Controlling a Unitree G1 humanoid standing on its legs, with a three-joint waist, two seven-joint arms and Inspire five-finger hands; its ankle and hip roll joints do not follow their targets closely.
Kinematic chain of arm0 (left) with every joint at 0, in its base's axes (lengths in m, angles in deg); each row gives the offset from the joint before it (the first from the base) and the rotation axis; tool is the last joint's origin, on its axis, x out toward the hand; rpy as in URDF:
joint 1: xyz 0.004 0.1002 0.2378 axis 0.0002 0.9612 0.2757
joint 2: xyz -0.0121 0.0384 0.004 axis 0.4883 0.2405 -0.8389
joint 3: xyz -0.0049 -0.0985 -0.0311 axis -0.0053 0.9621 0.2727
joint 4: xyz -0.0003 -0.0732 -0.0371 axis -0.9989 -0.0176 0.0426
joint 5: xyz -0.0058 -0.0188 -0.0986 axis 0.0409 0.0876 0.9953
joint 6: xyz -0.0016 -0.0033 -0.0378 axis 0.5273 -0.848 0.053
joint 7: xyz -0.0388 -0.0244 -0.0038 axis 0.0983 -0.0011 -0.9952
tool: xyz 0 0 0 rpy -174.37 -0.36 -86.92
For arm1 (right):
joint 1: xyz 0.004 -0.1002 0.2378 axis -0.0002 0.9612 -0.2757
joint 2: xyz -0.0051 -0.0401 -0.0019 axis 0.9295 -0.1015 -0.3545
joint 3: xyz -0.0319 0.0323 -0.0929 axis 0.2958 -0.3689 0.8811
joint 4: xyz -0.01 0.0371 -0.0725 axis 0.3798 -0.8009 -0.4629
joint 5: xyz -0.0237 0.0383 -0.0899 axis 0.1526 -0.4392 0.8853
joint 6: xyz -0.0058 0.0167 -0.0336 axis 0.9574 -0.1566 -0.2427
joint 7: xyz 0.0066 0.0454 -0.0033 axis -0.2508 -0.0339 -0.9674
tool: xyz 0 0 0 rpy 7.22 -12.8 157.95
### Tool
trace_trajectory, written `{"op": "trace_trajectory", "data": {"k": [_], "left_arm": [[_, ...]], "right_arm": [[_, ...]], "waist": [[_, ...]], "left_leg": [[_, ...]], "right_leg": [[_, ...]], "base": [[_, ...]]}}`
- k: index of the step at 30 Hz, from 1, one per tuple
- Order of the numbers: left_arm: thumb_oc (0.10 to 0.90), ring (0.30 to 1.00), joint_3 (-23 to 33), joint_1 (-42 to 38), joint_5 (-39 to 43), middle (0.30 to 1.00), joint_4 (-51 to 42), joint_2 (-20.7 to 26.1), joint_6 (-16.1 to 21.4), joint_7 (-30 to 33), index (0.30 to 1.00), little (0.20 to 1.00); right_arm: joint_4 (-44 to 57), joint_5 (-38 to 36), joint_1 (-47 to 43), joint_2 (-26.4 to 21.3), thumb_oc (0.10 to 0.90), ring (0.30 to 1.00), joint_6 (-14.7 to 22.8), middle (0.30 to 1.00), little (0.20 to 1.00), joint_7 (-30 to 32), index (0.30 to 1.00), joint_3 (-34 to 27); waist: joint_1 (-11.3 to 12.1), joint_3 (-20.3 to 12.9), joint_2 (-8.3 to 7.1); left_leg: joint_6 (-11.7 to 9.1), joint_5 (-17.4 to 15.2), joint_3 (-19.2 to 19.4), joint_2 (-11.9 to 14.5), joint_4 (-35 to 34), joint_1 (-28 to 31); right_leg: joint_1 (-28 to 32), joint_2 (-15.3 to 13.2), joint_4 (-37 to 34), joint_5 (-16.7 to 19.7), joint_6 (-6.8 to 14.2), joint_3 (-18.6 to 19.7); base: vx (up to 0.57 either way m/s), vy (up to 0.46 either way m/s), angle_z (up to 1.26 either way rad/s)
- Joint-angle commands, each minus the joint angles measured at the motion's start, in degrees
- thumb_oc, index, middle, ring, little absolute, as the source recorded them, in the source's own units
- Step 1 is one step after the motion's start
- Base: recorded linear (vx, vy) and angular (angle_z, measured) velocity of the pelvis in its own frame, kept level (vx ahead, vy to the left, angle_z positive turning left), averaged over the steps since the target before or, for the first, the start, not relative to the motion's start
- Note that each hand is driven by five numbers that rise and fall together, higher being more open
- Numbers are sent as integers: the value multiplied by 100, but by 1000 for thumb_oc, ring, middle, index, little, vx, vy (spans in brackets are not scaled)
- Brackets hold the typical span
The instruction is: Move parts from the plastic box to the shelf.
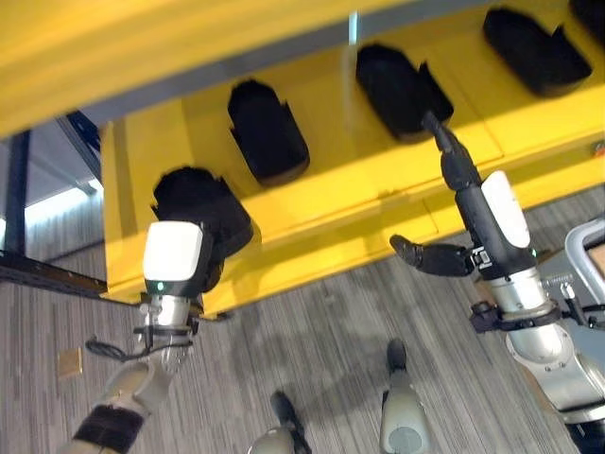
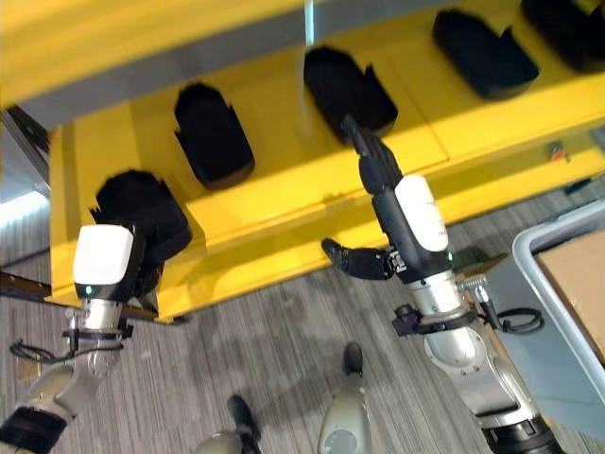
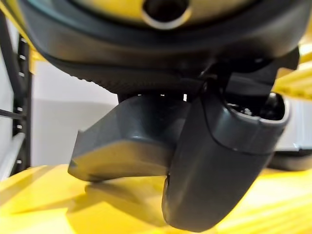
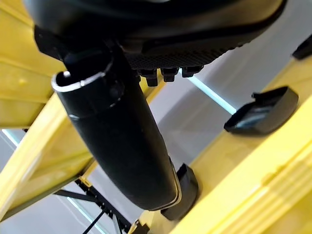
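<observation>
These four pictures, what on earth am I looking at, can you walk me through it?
A humanoid robot is putting black parts on a yellow shelf. The two wide pictures come from a camera on its head, looking down. The two close-ups come from cameras on its wrists.

Several black parts lie in a row on the shelf. The left hand is at the endmost part; its fingers are closed, gripping it. The right hand reaches with straight fingers toward another part, thumb spread, holding nothing. A grey plastic box sits at the robot's right.
</observation>
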Motion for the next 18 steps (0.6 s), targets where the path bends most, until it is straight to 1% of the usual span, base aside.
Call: {"op": "trace_trajectory", "data": {"k": [1, 4, 7, 9, 12, 14, 16, 18], "left_arm": [[400, 300, 511, -322, 279, 300, -221, 548, -24, 732, 300, 300], [400, 300, 675, -119, 98, 300, -254, 489, 32, 821, 300, 300], [400, 300, 888, 166, -28, 300, -331, 561, -38, 796, 300, 300], [400, 300, 991, 243, -94, 300, -311, 678, -110, 842, 300, 300], [400, 300, 1112, 200, -109, 300, -116, 884, -132, 950, 300, 300], [400, 300, 1172, 172, -25, 300, -42, 1047, -222, 910, 300, 300], [400, 300, 1186, 52, 129, 300, 151, 1256, -430, 767, 300, 300], [400, 300, 1159, -5, 221, 300, 292, 1359, -470, 753, 300, 300]], "right_arm": [[537, 30, -197, -95, 900, 1000, 441, 1000, 1000, 525, 1000, -318], [506, 96, -156, -71, 900, 1000, 442, 1000, 1000, 695, 1000, -378], [437, 105, -204, -159, 900, 1000, 431, 1000, 1000, 790, 1000, -480], [408, 125, -220, -231, 900, 1000, 469, 1000, 1000, 835, 1000, -534], [421, 145, -304, -335, 900, 1000, 390, 1000, 1000, 937, 1000, -553], [417, 121, -310, -411, 900, 1000, 366, 1000, 1000, 968, 1000, -613], [427, 90, -338, -501, 900, 1000, 387, 1000, 1000, 970, 1000, -658], [440, 72, -343, -566, 900, 1000, 402, 1000, 1000, 988, 1000, -683]], "waist": [[14, -285, -234], [71, -184, -233], [138, -34, -189], [157, 49, -149], [155, 158, -83], [142, 248, -30], [93, 344, 36], [72, 390, 74]], "left_leg": [[229, -666, -333, 250, 880, -278], [227, -709, -448, 255, 1078, -491], [227, -772, -571, 242, 1348, -786], [225, -786, -621, 231, 1471, -950], [207, -746, -656, 202, 1550, -1156], [186, -768, -692, 183, 1641, -1295], [174, -736, -687, 156, 1686, -1429], [168, -716, -679, 137, 1696, -1474]], "right_leg": [[-308, -150, 1045, -885, 180, 40], [-482, -119, 1249, -955, 141, 65], [-696, -113, 1539, -1082, 82, 87], [-802, -109, 1660, -1133, 57, 117], [-971, -122, 1739, -1124, 39, 149], [-1065, -149, 1823, -1169, 37, 160], [-1142, -166, 1816, -1157, 30, 171], [-1165, -180, 1788, -1136, 32, 169]], "base": [[-59, -62, 3], [-56, -54, 4], [-70, -21, 4], [-65, -1, 2], [-76, 18, 4], [-73, 20, 5], [-78, 21, 7], [-55, 28, 4]]}}
